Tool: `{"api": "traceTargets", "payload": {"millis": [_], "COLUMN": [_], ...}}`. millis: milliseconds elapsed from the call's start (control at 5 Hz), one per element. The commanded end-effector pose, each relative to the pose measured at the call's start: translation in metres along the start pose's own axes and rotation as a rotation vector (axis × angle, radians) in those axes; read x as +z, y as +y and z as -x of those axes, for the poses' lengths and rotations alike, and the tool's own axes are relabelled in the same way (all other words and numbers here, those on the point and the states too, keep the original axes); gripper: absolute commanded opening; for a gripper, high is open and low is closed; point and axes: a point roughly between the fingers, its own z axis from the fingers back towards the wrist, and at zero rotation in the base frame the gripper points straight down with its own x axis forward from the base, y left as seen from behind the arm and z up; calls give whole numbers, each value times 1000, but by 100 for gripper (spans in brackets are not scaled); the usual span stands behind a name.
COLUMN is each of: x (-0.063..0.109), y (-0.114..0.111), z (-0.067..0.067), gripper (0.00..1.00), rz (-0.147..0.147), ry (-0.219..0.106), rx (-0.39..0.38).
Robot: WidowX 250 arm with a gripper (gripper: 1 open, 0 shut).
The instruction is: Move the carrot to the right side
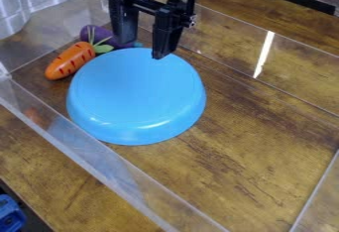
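Note:
The small orange carrot (69, 61) with a green top lies on the wooden table at the left, just off the blue plate's (137, 95) left rim. A purple toy vegetable (95, 35) sits right behind the carrot's leafy end. My black gripper (146, 46) hangs above the plate's far edge, to the right of the carrot and apart from it. Its fingers (165, 40) point down and stand apart with nothing between them.
A clear acrylic wall (93, 157) runs along the front left of the table, and another clear panel (265, 53) stands at the right. Bare wood (252, 147) stretches to the right of the plate. A blue object (8, 214) shows at the bottom left corner.

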Motion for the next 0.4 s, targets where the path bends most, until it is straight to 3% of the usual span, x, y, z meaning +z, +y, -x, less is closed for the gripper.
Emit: {"api": "traceTargets", "payload": {"millis": [0, 200], "x": [-4, -8], "y": [2, 4], "z": [0, 1], "gripper": [100, 100], "rz": [5, 10], "ry": [8, 16], "rx": [-4, -7]}}
